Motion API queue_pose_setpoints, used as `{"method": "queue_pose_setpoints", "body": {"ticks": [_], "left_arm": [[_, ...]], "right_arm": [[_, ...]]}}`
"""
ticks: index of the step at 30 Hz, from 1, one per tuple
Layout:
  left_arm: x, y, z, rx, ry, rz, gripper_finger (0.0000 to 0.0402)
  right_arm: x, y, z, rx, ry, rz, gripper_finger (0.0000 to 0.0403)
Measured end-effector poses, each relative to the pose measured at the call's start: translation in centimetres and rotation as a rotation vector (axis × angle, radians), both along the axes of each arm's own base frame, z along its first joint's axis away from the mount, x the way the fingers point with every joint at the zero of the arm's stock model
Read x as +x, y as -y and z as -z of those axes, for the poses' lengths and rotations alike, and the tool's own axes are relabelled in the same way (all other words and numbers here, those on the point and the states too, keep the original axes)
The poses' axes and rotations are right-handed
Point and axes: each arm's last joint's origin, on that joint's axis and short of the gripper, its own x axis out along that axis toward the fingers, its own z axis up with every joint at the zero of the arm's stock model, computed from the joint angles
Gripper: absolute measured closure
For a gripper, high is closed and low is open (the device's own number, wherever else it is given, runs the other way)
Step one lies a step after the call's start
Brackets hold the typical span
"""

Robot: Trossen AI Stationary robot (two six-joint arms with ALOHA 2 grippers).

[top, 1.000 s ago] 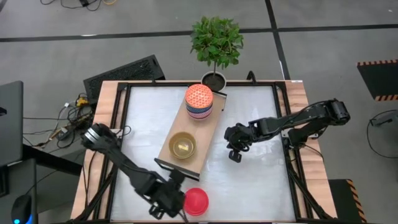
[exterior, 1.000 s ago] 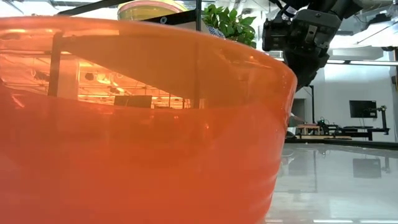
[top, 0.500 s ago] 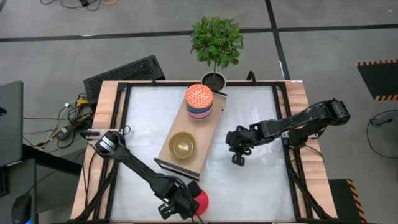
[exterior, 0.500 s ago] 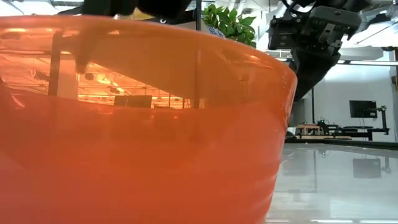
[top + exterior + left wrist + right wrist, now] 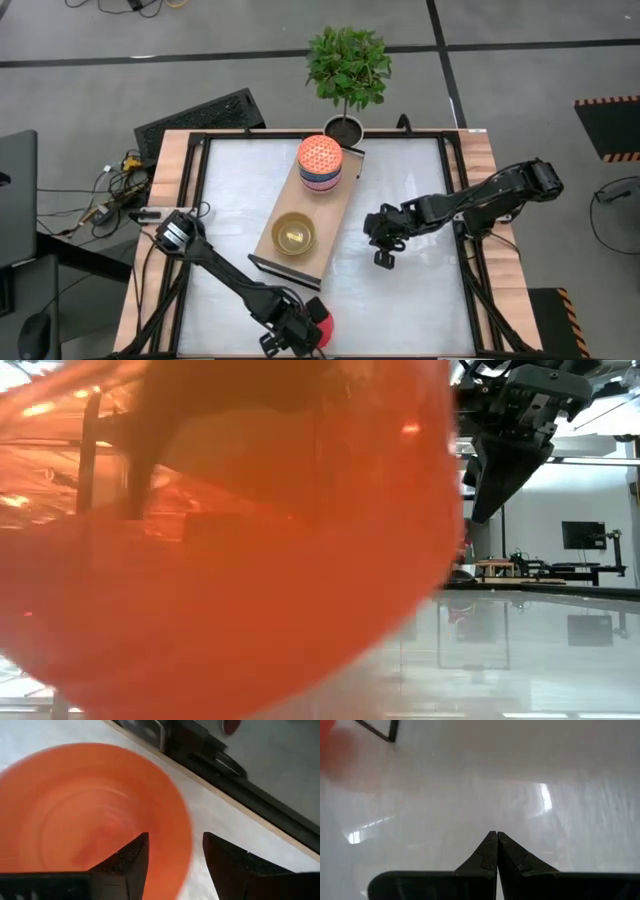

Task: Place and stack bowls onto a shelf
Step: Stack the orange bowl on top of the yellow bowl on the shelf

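A plain red bowl [image 5: 320, 324] sits at the near edge of the white tabletop [image 5: 400, 190], just off the near end of the shelf [image 5: 343, 196], and appears to be the one bowl not yet put away. The left gripper [image 5: 296, 335] is at this bowl with its fingers [image 5: 125, 860] partly open, one inside the rim and one outside it; in the low view the bowl [image 5: 230, 540] looks tipped, though whether it is truly lifted cannot be told.

On the shelf, a golden bowl [image 5: 294, 233] stands alone toward the near end, and a stack topped by a red-white patterned bowl [image 5: 320, 154] stands toward the far end, with blue and purplish rims showing beneath it. How many bowls that stack holds cannot be counted from above.

The right gripper [image 5: 383, 256] hangs over bare tabletop to the right of the shelf, its fingers pressed together and holding nothing.

By this reading, most of the work is done: the red bowl remains to be carried onto the shelf, likely set in or beside the golden one. A potted plant [image 5: 347, 70] stands beyond the shelf's far end.
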Motion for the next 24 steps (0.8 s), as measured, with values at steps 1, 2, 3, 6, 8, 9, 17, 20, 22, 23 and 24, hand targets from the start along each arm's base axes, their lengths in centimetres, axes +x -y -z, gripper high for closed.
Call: {"method": "queue_pose_setpoints", "body": {"ticks": [1, 2, 3, 6, 8, 9, 17, 20, 22, 23, 24], "left_arm": [[-0.2, 0.1, 0.0, 0.001, -0.006, 0.001, 0.023], [-0.2, 0.2, 0.0, -0.001, -0.003, 0.003, 0.023], [-0.3, 0.4, 0.0, 0.002, 0.001, 0.006, 0.023], [-0.3, 0.3, 0.0, 0.022, 0.008, -0.021, 0.023], [-0.3, 0.2, 0.0, 0.032, 0.012, -0.051, 0.023], [-0.2, 0.2, 0.0, 0.033, 0.013, -0.064, 0.023], [0.2, -0.2, 0.3, 0.047, 0.02, -0.067, 0.024], [0.7, -0.2, 1.2, 0.037, 0.02, -0.077, 0.027], [0.7, -0.3, 1.5, 0.051, 0.021, -0.097, 0.0299], [0.7, -0.3, 1.5, 0.051, 0.017, -0.102, 0.0317], [0.8, -0.4, 1.4, 0.044, 0.017, -0.11, 0.0337]], "right_arm": [[0.0, 0.0, 0.0, 0.0, 0.002, 0.0, 0.0377], [0.0, 0.0, 0.0, 0.001, 0.005, -0.001, 0.0377], [0.0, 0.0, 0.2, 0.001, 0.002, -0.001, 0.0377], [-0.2, 0.0, 0.5, -0.001, -0.005, 0.001, 0.0377], [-0.3, 0.1, 0.7, 0.0, -0.012, 0.007, 0.0377], [-0.3, 0.1, 0.8, 0.0, -0.016, 0.009, 0.0377], [-0.3, 0.1, 0.9, 0.001, -0.013, 0.01, 0.0377], [-0.3, 0.1, 0.9, 0.001, -0.014, 0.01, 0.0377], [-0.4, 0.1, 0.9, 0.002, -0.017, 0.012, 0.0377], [-0.4, 0.1, 0.9, 0.002, -0.017, 0.014, 0.0377], [-0.4, 0.1, 0.9, 0.004, -0.017, 0.016, 0.0377]]}}
